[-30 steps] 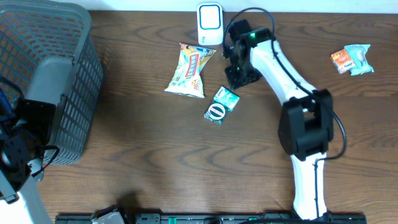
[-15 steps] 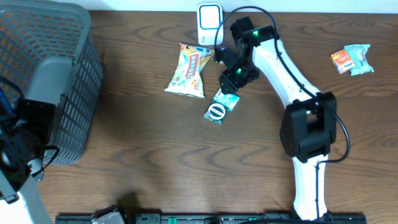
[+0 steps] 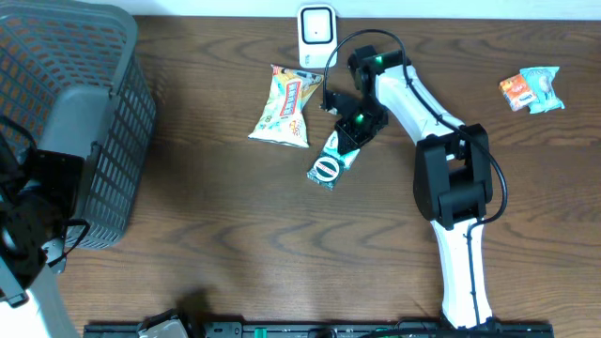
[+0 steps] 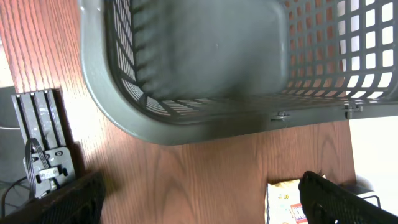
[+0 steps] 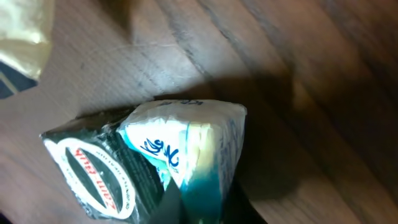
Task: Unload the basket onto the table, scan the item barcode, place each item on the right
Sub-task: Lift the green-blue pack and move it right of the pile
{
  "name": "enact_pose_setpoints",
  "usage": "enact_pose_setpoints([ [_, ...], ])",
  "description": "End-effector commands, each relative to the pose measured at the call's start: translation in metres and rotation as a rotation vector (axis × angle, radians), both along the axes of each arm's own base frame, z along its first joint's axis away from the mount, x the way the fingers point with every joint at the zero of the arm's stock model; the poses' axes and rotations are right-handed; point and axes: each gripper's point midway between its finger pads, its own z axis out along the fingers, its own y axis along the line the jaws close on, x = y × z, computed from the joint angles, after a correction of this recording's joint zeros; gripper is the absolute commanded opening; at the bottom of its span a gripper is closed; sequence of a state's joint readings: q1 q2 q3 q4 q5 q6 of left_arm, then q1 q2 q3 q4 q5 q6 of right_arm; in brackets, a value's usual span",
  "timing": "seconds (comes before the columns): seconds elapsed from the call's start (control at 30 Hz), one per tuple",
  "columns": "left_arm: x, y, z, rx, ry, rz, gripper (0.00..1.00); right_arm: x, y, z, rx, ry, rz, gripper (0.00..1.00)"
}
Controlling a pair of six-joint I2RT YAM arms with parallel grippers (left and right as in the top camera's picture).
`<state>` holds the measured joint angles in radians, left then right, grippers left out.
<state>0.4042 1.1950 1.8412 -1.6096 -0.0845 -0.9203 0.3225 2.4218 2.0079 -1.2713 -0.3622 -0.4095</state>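
Observation:
A small teal snack packet (image 3: 328, 165) and a black one lie near the table's middle, below a white scanner (image 3: 317, 28) at the back edge. My right gripper (image 3: 353, 128) is shut on the teal packet. In the right wrist view the packet (image 5: 180, 146) bunches up between the dark fingers (image 5: 166, 210), with my right gripper (image 5: 202, 208) pinching its teal edge. I cannot tell whether it is off the wood. My left gripper (image 4: 205, 205) stands open over bare wood beside the basket, nothing between its fingers.
A large grey mesh basket (image 3: 70, 113) fills the left side; its rim (image 4: 186, 127) also shows in the left wrist view. A yellow snack bag (image 3: 286, 105) lies left of the two packets. Orange and blue packets (image 3: 532, 89) sit at the far right.
My right gripper moved toward the table's front from beside the scanner onto the teal packet and shut on it. The packet has turned slightly. The left arm has not moved.

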Motion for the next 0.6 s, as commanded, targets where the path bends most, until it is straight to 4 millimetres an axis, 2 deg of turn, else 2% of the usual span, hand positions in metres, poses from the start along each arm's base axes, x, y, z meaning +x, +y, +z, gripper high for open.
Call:
enact_pose_setpoints([
  [0.0,-0.010,-0.002,-0.004,-0.010,0.039,0.014,0.98,-0.006,-0.001,-0.005,-0.027,0.047,-0.022,0.01],
  [0.13,-0.010,-0.002,-0.004,-0.010,0.039,0.014,0.98,0.005,0.008,0.036,0.060,0.015,-0.071,0.01],
  [0.33,-0.010,-0.002,-0.004,-0.010,0.039,0.014,0.98,0.026,0.028,0.128,0.421,-0.053,-0.134,0.01],
  [0.43,-0.010,-0.002,-0.004,-0.010,0.039,0.014,0.98,0.032,0.022,0.160,0.579,-0.050,-0.174,0.01],
  [0.57,-0.010,-0.002,-0.004,-0.010,0.039,0.014,0.98,0.038,0.003,0.182,0.721,-0.003,-0.251,0.01],
])
